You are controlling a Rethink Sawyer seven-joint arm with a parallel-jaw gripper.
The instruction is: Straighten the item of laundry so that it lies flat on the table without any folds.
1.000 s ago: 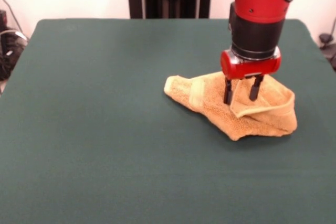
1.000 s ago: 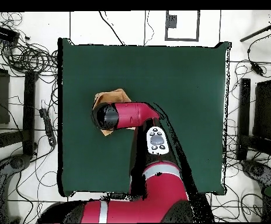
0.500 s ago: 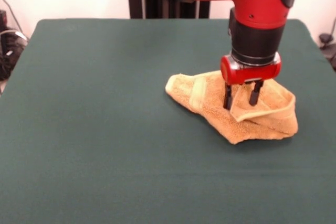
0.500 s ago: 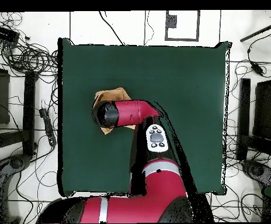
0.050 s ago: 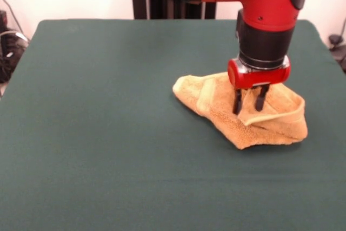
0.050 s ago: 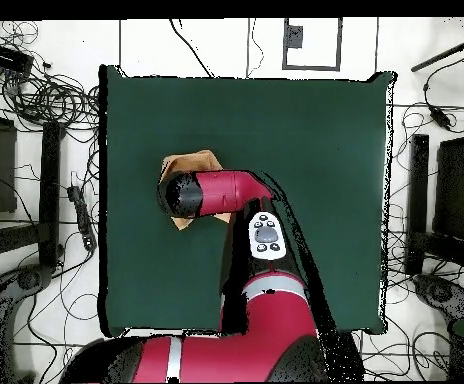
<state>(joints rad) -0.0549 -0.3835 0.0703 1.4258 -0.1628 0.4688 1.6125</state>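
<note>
The towel [image 5: 243, 113] sits right of centre in the front view, bunched into a lumpy wedge on the green table [image 5: 108, 133]. One striped band runs across its left part, and a hemmed edge curls up and over along the lower right, so it is plainly doubled on itself. The claw [image 5: 248, 101] hangs straight down into the middle of the heap, its two dark fingers [image 5: 237, 102] parted, with a bit of cloth showing between them; it is open, tips down at the fabric, and I cannot tell whether they press on it. From above, the arm [image 6: 216, 195] covers most of the towel, leaving only tan corners above and below its dark wrist. I'd say hardly anything is done: no part lies flat, and the folded layers all need pulling out.
</note>
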